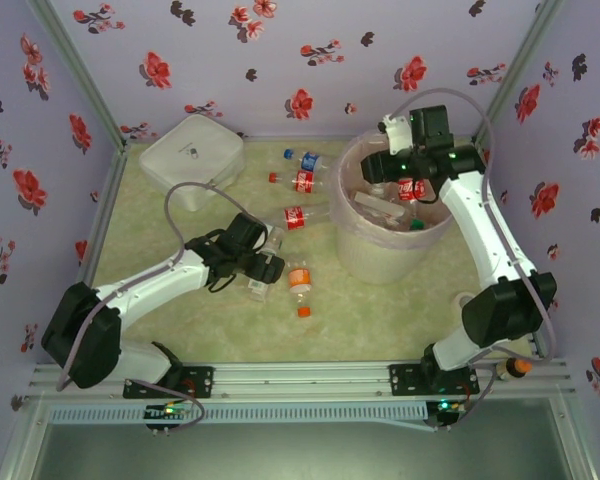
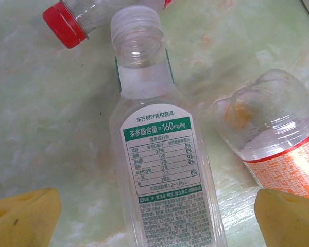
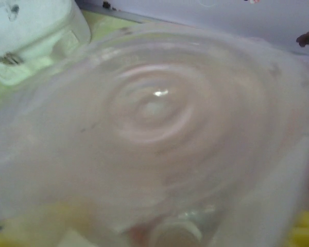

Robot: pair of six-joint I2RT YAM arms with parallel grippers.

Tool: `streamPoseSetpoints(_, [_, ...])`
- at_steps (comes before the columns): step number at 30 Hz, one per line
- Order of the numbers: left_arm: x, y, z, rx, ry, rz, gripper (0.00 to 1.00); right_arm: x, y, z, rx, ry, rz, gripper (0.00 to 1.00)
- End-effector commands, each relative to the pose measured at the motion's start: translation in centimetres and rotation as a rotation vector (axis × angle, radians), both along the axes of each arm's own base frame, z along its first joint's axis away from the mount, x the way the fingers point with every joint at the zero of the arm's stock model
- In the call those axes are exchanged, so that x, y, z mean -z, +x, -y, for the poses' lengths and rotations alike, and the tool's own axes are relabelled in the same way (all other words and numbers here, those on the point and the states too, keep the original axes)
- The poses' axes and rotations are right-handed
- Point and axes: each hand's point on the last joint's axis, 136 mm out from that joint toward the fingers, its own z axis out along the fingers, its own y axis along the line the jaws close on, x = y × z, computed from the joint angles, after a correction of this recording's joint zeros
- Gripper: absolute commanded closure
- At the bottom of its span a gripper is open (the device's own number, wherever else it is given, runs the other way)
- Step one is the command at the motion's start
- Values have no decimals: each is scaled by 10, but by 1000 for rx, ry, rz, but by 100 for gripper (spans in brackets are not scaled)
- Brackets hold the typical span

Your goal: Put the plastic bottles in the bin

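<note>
Bench [image 1: 380,310] carries the bin [image 1: 380,262] at right-center, w/ a few plastic bottles [image 1: 412,188] inside. White case [image 1: 192,150] sits back left. Loose bottles [image 1: 302,182] lie mid-bench, left of bin. Right gripper [image 1: 382,165] hangs over bin rim; wrist view blurred, can't tell its jaw state. Left gripper [image 2: 154,203] spread wide, straddling a green-label bottle [image 2: 162,149], not touching.

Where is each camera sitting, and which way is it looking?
Top external: high behind both arms, looking down on them, the table and the bin.
Left wrist: on the left arm, looking down at a green-label bottle between the open left tool's yellow fingers.
Right wrist: on the right arm, looking at the blurred bin; its fingers are unclear.
Shared: top and right wrist views both show the white case.
</note>
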Motion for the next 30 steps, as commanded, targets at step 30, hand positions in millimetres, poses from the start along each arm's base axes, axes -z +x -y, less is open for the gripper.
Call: streamPoseSetpoints(30, [-4,-5,-3,11,27,-10,3,-10,-37,38,200,-111,-293,41])
